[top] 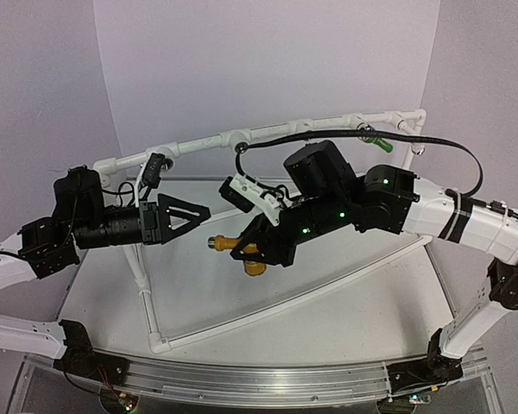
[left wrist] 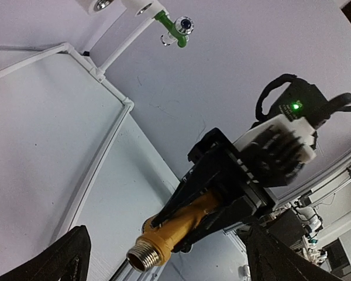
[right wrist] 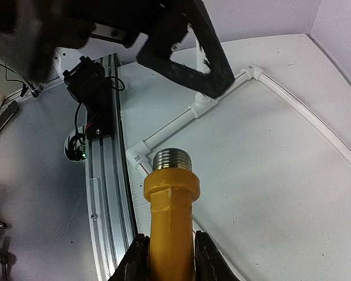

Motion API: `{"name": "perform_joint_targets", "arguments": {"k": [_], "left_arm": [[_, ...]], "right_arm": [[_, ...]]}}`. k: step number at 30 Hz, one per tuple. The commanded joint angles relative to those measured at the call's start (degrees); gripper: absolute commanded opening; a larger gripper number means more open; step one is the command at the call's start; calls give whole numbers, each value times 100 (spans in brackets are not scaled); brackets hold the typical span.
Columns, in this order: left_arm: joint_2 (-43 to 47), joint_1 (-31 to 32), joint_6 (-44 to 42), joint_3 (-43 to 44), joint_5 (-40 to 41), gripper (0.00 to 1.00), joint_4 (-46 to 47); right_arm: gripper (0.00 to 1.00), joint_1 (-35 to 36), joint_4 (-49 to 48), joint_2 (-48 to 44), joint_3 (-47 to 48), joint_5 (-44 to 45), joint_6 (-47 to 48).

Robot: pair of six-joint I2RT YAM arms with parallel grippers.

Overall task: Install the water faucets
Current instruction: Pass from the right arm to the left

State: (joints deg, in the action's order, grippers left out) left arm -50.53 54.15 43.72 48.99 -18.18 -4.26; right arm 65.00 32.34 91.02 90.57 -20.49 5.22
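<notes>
Yellow faucet [top: 231, 245]: clamped by its body in right tool [top: 252, 252], closed tight on it, held in the air above table [top: 345, 319], inside white pipe frame [top: 242, 136]. Lies roughly level, long axis running left to right in the top view, brass threaded end leading toward left tool [top: 198, 220].

Left tool: spread wide, holding nothing, facing that thread nearly head-on from just beside it. In the left wrist view, thread end showing low between the two dark fingers [left wrist: 58, 257]. Thread tip already between them or just short: cannot tell.

Right arm plainly the nearer, having the grip. Coming move probably a matter of keeping that axis straight on to whatever takes the thread.

Green faucet [top: 375, 138]: far right on the frame's top rail, apparently seated there, well apart from both tools.

Hidden: yellow faucet's handle and spout, mostly behind right tool. Free socket for it hard to pick out among cable [top: 345, 131] and fittings.
</notes>
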Motion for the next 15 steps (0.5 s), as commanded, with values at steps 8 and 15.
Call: {"name": "perform_joint_targets", "arguments": {"k": [8, 15], "left_arm": [[-495, -45, 399, -176, -1574, 62, 1159], [-280, -45, 402, -348, -1423, 5, 1338]], "right_arm": [[0, 43, -1275, 142, 43, -906, -52], [9, 42, -1691, 68, -271, -500, -754]]}}
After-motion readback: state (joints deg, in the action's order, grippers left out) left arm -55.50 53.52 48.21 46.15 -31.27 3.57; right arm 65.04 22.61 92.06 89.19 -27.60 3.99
